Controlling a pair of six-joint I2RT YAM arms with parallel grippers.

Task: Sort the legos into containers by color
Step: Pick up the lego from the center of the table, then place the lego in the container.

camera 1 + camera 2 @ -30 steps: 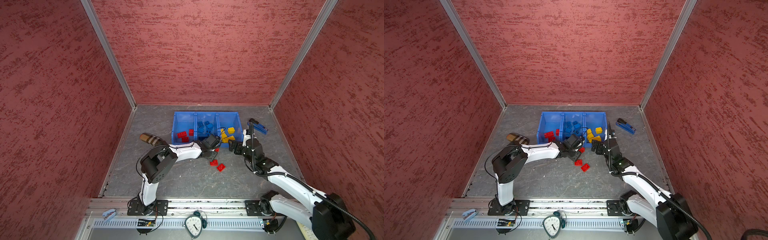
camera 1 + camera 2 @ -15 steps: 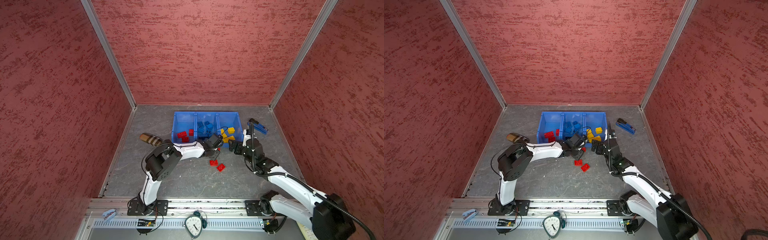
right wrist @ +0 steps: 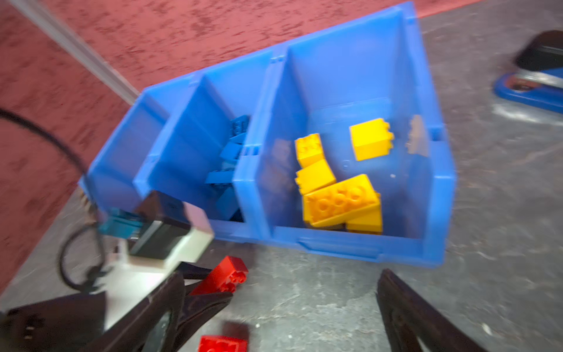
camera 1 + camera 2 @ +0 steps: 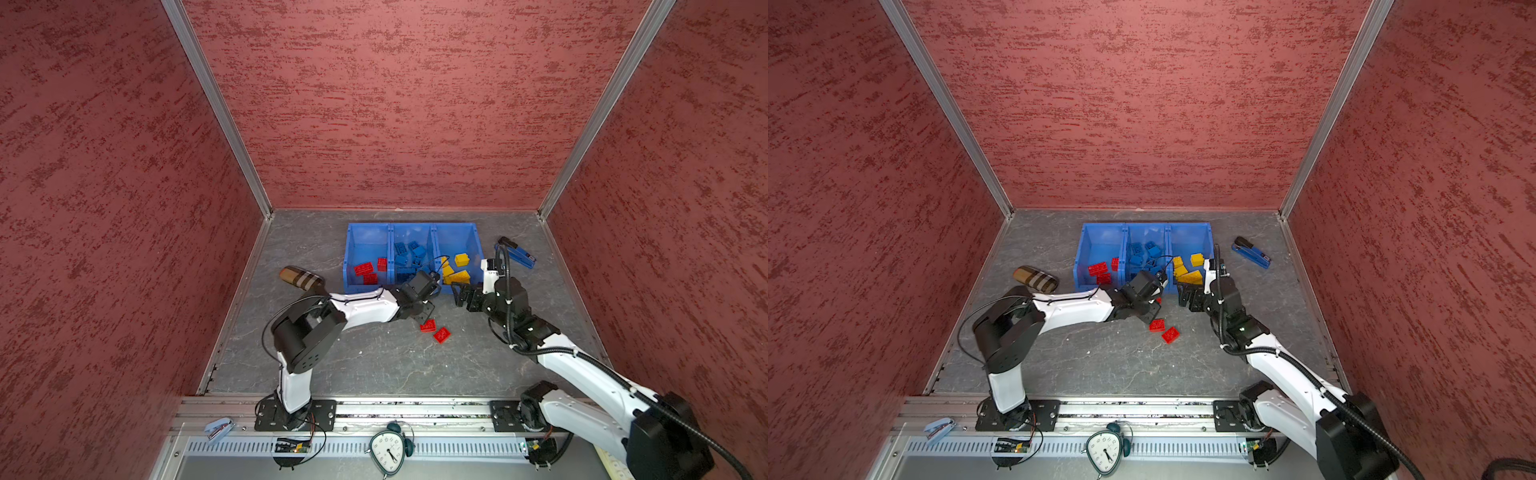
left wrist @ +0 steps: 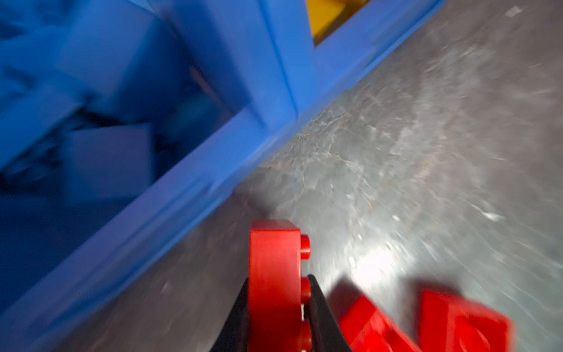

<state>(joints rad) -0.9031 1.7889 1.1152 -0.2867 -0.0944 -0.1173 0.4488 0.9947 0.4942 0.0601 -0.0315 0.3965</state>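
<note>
Within the last second the left fingers (image 5: 320,307) have clamped onto a red brick (image 5: 274,259), held on edge just in front of the containers (image 4: 411,225), mid-frame in a top view. I judge the carry to the leftmost bin (image 4: 368,245), where other reds lie, comes next. Two more red bricks (image 4: 428,325) lie on the desk (image 4: 374,365). The right fingers (image 3: 405,311) stay spread wide and empty.

**Plastic, veined floor, rough walls**

The red brick (image 5: 274,259) is smooth, glossy plastic with moulded studs. The fingers (image 5: 320,307) of my left gripper (image 5: 277,280) look matt black. The containers (image 3: 335,247) are shiny blue plastic, faintly translucent at the walls, and the yellow bricks (image 3: 341,201) gleam likewise. The floor (image 5: 426,137) is grey, veined like stone, with a dull sheen. The walls (image 4: 395,104) are rough, streaked red, and their corner rails (image 4: 216,104) look like brushed metal.
</note>
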